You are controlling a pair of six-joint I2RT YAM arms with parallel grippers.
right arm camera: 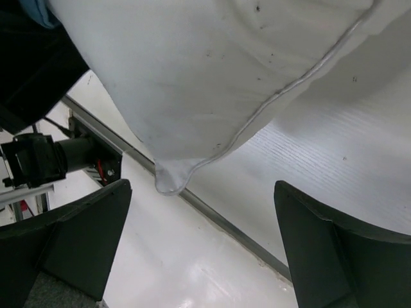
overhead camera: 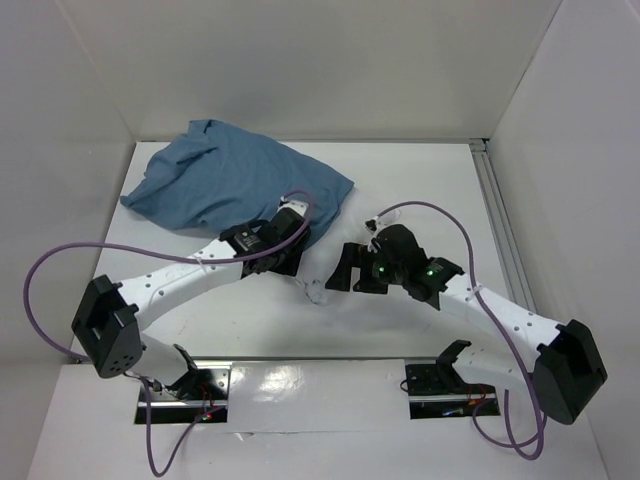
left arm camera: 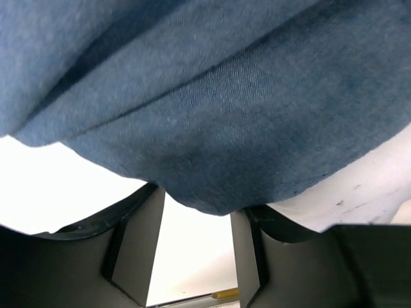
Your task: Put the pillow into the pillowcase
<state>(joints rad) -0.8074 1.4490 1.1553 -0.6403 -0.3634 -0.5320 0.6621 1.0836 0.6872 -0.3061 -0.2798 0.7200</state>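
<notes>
The dusty-blue pillowcase (overhead camera: 225, 180) lies bunched at the back left of the table. Its lower edge is under my left gripper (overhead camera: 290, 248), whose jaws stand apart. In the left wrist view the blue hem (left arm camera: 205, 192) dips between the two fingertips (left arm camera: 138, 237), with table showing through the gap below. The white pillow (left arm camera: 366, 189) shows just right of the hem. My right gripper (overhead camera: 348, 270) is wide open. In the right wrist view a pointed corner of the pillow (right arm camera: 170, 176) hangs in front of the open gripper (right arm camera: 200, 189), touching neither finger. From above, only that faint corner (overhead camera: 316, 290) of the pillow shows.
White walls close in the table at the back and on both sides. An aluminium rail (overhead camera: 500, 215) runs along the right edge. Purple cables (overhead camera: 60, 265) loop off both arms. The arm mounts (overhead camera: 185, 385) sit at the near edge.
</notes>
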